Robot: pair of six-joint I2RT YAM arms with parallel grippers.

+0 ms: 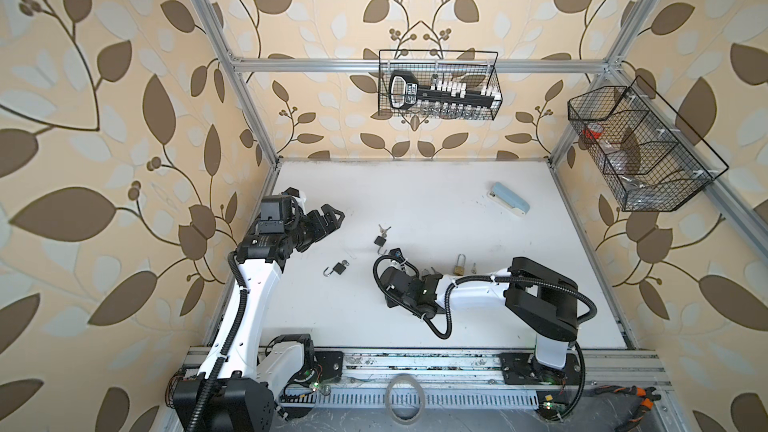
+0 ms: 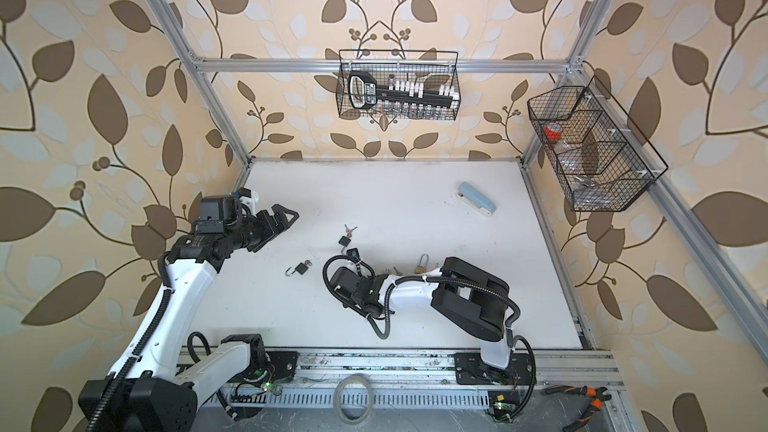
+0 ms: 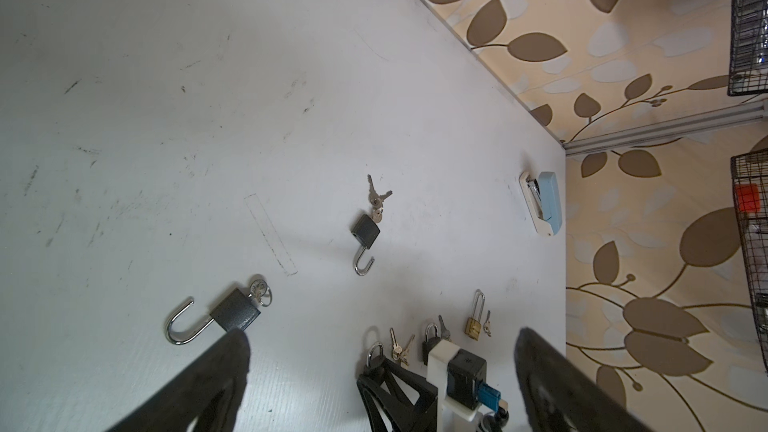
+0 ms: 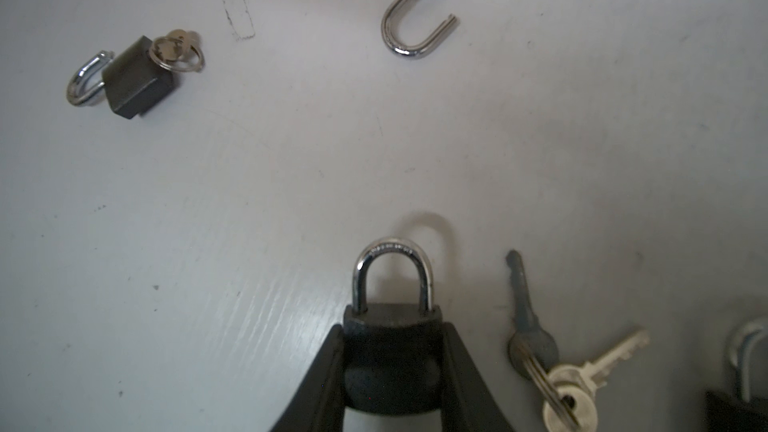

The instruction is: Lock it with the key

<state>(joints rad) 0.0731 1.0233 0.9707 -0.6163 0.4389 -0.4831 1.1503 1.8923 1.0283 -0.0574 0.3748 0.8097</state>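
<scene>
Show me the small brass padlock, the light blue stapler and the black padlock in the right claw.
small brass padlock (image 3: 473, 327): left wrist view, on its body.
light blue stapler (image 1: 511, 198): in a top view, on its blue cover.
black padlock (image 4: 392, 367) in the right claw (image 4: 392, 332): right wrist view, on its dark body.

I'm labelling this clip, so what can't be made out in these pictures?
- Keyhole of the held padlock: right wrist view, covered by the right gripper and frame edge.
- Another padlock: same view, cut off at the corner.
- Items in the wire basket: both top views, too small behind mesh.
</scene>
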